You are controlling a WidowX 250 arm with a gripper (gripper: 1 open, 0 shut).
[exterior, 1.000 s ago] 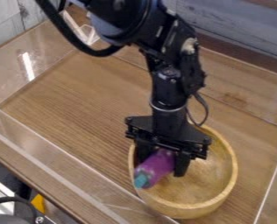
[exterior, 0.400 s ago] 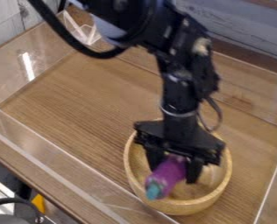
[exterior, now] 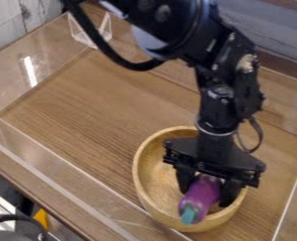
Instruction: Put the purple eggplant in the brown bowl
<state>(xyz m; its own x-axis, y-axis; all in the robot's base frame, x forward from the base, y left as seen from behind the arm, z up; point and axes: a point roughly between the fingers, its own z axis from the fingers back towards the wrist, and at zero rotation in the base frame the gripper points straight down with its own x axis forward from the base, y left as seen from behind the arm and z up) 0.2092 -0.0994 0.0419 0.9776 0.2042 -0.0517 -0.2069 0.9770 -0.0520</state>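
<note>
The brown bowl [exterior: 154, 169] sits on the wooden table at the lower right of the camera view, light wood with a thick rim. My gripper [exterior: 204, 196] points straight down over the bowl's right half. It is shut on the purple eggplant [exterior: 199, 198], which hangs tilted between the black fingers, its teal stem end [exterior: 189, 216] lowest and just above the bowl's inside.
Clear plastic walls [exterior: 63, 202] fence the wooden table [exterior: 88, 104] along the front and left sides. The black arm [exterior: 220, 75] rises from the bowl toward the upper left. A wall edge runs close past the bowl's front.
The arm has carried the eggplant to the right and slightly toward the camera, from the bowl's left rim to over its right half. The grip has stayed the same.
</note>
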